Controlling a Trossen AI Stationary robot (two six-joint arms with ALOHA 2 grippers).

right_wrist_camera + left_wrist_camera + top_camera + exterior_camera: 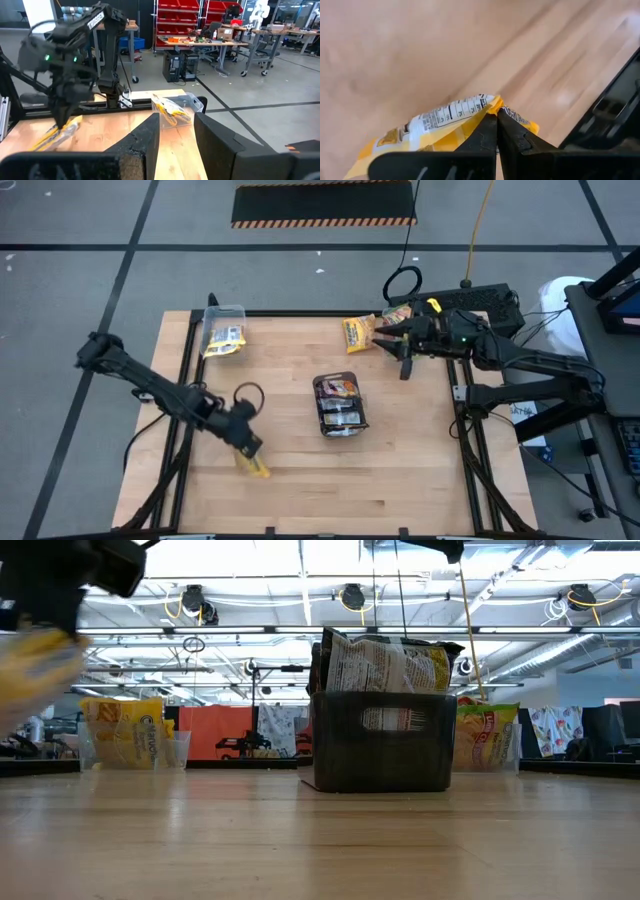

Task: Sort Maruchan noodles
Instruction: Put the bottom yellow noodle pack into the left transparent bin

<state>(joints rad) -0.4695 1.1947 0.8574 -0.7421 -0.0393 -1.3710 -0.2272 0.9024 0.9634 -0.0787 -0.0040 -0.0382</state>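
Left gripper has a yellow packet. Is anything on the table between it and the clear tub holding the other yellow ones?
Nothing visible. The left gripper pinches the yellow packet; bare wood runs from there to the clear tub at the far left. The dark tray sits off to the side.

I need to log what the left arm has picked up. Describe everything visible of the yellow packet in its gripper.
The flat yellow plastic noodle packet has a white panel of black nutrition print and a crimped edge. The left gripper is shut on that edge, its dark fingers pinching it. In the high view the packet hangs tilted from the gripper over the front-left part of the light wooden table; whether it touches the wood is unclear.

Tray [340, 423] mid-table [400, 480], tubs [223, 317] at far corners.
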